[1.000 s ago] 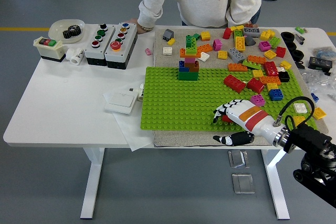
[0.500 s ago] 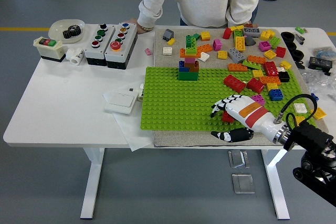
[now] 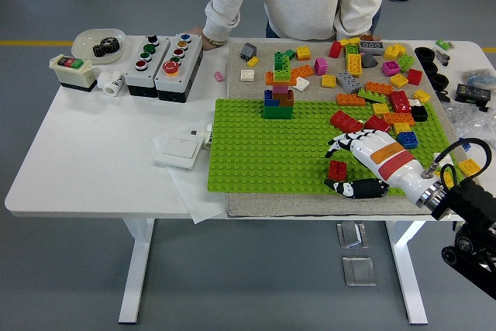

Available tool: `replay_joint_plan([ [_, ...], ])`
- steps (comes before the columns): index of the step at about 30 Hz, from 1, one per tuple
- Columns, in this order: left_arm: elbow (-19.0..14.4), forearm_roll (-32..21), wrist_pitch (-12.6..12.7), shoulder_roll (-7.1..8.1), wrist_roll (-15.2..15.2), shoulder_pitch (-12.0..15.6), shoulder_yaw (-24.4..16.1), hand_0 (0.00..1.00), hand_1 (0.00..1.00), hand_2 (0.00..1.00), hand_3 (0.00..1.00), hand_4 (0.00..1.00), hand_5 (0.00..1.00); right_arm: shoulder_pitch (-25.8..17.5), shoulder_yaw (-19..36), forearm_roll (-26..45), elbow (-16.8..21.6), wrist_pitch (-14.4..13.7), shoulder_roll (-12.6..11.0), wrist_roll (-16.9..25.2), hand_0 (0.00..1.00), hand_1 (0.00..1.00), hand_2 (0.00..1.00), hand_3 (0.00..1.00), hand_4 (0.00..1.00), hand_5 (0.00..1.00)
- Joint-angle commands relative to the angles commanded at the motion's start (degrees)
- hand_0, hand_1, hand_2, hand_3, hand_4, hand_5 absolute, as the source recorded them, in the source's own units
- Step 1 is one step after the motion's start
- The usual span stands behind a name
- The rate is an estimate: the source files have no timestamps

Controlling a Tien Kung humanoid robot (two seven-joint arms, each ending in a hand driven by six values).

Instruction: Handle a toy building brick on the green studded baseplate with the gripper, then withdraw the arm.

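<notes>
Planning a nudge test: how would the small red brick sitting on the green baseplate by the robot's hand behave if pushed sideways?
The red brick looks rigid and blocky, so it probably won't roll. If seated on the green baseplate studs, it would likely resist sliding.

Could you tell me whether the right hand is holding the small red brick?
No: right hand is open, fingers spread, and the red brick sits on the baseplate.

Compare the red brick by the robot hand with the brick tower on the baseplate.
The red brick is a single, low, one-colour piece near the baseplate's front edge; the brick tower is several stacked colours, taller, at the far edge. Both sit on the green studs.
</notes>
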Motion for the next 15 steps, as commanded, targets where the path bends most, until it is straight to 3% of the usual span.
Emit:
replay_joint_plan([
  [8, 0.0, 0.0, 0.0, 0.00, 0.0, 0.0, 0.0, 0.779, 0.722, 0.691, 0.572, 0.595, 0.621, -0.6, 0.5, 2.4, 0.4, 0.2, -0.5, 1.8, 0.612, 0.627, 0.694, 0.580, 0.795, 0.504],
  [15, 0.0, 0.2, -0.1, -0.01, 0.0, 0.0, -0.1, 0.779, 0.722, 0.690, 0.572, 0.595, 0.621, -1.4, -0.1, 6.2, 0.8, 2.3, -1.5, 3.4, 0.621, 0.629, 0.695, 0.591, 0.791, 0.507],
])
